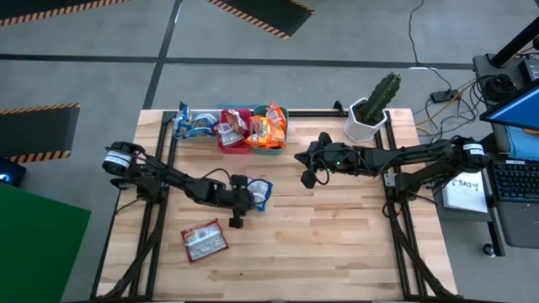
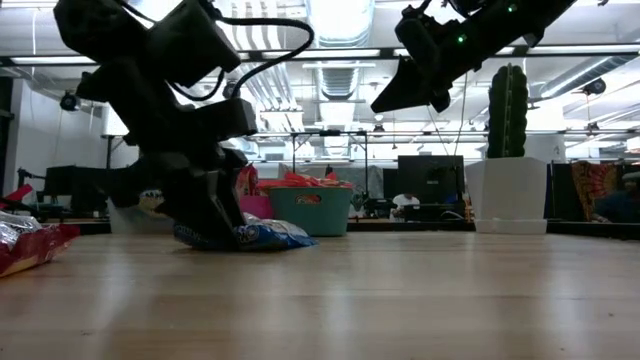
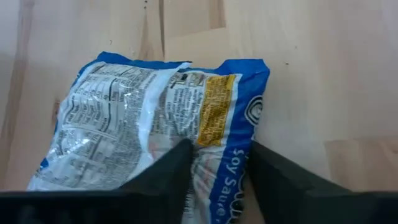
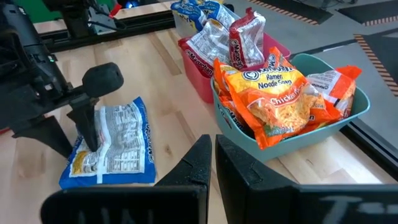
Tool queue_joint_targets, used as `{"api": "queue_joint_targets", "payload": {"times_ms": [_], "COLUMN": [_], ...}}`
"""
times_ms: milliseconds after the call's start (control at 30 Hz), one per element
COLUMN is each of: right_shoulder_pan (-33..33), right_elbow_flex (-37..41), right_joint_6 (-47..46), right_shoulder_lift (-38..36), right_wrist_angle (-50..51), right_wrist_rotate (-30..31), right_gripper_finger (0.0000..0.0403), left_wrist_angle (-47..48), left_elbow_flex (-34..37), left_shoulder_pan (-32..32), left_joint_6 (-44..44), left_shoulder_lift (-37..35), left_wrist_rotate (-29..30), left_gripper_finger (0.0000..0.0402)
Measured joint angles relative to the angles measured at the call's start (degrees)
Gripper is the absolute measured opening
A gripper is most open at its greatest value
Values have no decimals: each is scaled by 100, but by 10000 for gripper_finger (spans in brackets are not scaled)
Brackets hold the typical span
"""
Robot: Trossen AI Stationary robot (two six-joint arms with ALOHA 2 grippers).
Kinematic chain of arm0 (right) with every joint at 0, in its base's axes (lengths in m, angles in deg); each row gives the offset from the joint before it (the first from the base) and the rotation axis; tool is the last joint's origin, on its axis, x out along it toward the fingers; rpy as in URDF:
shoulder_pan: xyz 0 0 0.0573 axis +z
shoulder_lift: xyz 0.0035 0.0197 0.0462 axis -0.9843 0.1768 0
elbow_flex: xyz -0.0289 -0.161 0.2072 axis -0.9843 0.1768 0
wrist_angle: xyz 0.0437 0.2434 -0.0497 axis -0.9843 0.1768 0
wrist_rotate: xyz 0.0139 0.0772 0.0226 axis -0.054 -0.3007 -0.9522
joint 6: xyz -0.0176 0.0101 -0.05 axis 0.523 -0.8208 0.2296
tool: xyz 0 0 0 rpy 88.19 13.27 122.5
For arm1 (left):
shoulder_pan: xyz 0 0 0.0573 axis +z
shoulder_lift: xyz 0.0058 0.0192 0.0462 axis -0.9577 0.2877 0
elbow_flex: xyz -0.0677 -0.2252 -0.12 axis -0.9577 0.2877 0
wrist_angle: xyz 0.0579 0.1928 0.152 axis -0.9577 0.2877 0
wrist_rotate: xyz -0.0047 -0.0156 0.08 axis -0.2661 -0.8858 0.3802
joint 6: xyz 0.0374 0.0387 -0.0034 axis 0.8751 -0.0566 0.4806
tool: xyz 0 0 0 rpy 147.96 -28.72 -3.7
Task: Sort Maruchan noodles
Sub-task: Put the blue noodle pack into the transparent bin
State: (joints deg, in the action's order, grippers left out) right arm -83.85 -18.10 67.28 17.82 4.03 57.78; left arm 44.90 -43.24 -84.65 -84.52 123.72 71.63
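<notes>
A blue-trimmed noodle packet (image 1: 263, 192) lies back side up on the table's middle. My left gripper (image 1: 247, 198) stands on it, fingers pointing down, and is closing on its end. A red packet (image 1: 205, 241) lies flat nearer the near edge, left of centre. At the far edge, more blue packets fill a clear bin (image 1: 192, 124), red ones a red bin (image 1: 233, 133) and orange ones a teal bin (image 1: 268, 131). My right gripper (image 1: 301, 160) hangs shut and holding nothing above the table, right of the bins. My left gripper is about to pinch the blue packet's end strip, the one printed "Soy Sauce" (image 3: 219, 146), between its two fingers (image 3: 177, 168). It comes from above, pointing down. The wrapper bulges up between the fingers. The packet (image 2: 265, 235) still rests on the table.
A potted cactus (image 1: 372, 109) in a white pot stands at the far right corner. The three bins (image 4: 292, 118) line the far edge. Bare wood lies across the table's near and right parts. A keyboard and screen sit off the table's right side.
</notes>
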Motion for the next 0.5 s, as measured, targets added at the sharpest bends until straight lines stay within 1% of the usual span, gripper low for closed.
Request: {"api": "queue_joint_targets", "payload": {"times_ms": [167, 200, 267, 400, 500], "right_shoulder_pan": [0, 0, 0, 2, 2], "right_elbow_flex": [0, 2, 2, 2, 9], "right_joint_6": [3, 4, 4, 2, 0], "right_shoulder_lift": [0, 0, 0, 0, 0], "right_wrist_angle": [0, 1, 0, 0, 4], "right_wrist_rotate": [0, 0, 0, 0, -1], "right_gripper_finger": [13, 13, 13, 13, 13], "left_wrist_angle": [105, 148, 219, 475, 679], "left_elbow_flex": [-63, -70, -77, -47, -54], "left_shoulder_pan": [2, 2, 6, 6, 13], "left_joint_6": [-23, -24, -20, 96, 241], "left_shoulder_lift": [-69, -119, -238, -585, -1012], "left_wrist_rotate": [-89, -110, -174, -175, 253], "left_gripper_finger": [36, 22, 13, 14, 6]}}
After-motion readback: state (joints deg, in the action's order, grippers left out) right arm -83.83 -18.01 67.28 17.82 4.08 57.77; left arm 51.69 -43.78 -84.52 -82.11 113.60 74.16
